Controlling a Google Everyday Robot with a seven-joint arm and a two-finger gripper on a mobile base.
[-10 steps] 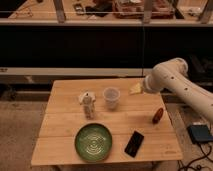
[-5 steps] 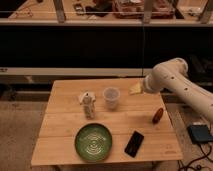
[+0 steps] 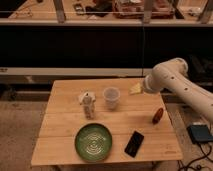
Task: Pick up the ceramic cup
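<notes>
The ceramic cup (image 3: 111,97) is small, pale and handleless, and stands upright near the middle of the wooden table (image 3: 65,125). My gripper (image 3: 135,89) is at the end of the white arm (image 3: 172,75), just right of the cup and a little above the table's far edge. It is apart from the cup by a short gap.
A slim white bottle-like container (image 3: 88,105) stands left of the cup. A green plate (image 3: 93,142) lies at the front. A black phone-like slab (image 3: 134,143) lies right of it. A small reddish-brown object (image 3: 158,115) lies at the right. A dark device (image 3: 201,133) sits on the floor to the right.
</notes>
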